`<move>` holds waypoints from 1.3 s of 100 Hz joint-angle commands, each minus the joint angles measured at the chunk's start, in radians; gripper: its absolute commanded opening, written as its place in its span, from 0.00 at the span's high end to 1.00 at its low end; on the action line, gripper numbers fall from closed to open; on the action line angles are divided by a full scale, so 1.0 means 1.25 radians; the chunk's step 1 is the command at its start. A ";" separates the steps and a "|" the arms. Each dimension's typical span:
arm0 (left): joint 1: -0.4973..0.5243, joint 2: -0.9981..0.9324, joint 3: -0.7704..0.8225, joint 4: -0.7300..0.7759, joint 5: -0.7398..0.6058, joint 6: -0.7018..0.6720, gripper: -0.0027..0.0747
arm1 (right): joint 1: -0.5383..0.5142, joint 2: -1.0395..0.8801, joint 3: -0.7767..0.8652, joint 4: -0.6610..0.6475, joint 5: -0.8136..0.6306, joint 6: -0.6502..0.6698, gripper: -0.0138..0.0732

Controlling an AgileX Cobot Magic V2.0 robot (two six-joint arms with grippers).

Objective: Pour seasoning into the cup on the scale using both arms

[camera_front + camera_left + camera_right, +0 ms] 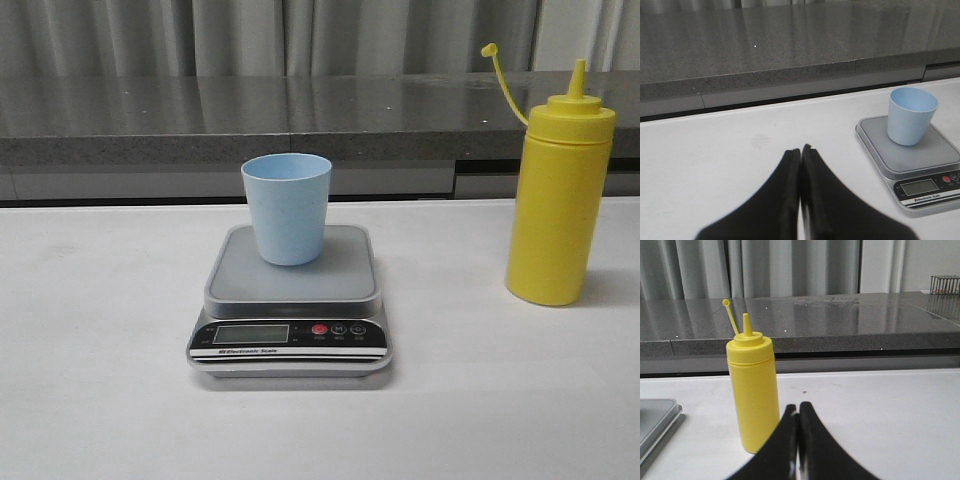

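Nearest the robot, both pincers are held well above the white bench point(100, 400), each with its fingers pressed together and holding nothing: the left pincer point(800, 151) and the right pincer point(798, 406). Taking the scale point(290, 300) as landmark, the blue cup point(287, 208) stands upright on its platform, mouth open, apparently empty. The yellow seasoning bottle point(557, 190) stands on the bench well to the right of the scale, long axis vertical, cap off and dangling on its tether. It lies just ahead of the right pincer, slightly towards the scale, so that arm is likely the nearer one to grasp it. Behind the scale runs a dark stone counter point(150, 120).
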State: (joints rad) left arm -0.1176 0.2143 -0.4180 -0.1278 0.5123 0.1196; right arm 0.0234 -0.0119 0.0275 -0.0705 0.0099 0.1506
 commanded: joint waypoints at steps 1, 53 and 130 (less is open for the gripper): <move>0.003 -0.002 -0.019 -0.006 -0.056 0.001 0.99 | -0.004 -0.017 -0.014 -0.009 -0.063 -0.001 0.92; 0.003 -0.002 -0.019 -0.006 -0.056 0.001 0.99 | -0.004 0.126 -0.100 0.069 0.057 -0.001 0.92; 0.003 -0.002 -0.019 -0.006 -0.056 0.001 0.99 | 0.024 0.575 -0.259 0.056 -0.109 -0.001 0.10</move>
State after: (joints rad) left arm -0.1176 0.2012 -0.4163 -0.1261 0.5123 0.1196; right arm 0.0326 0.6685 -0.2586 0.0146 0.0000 0.1506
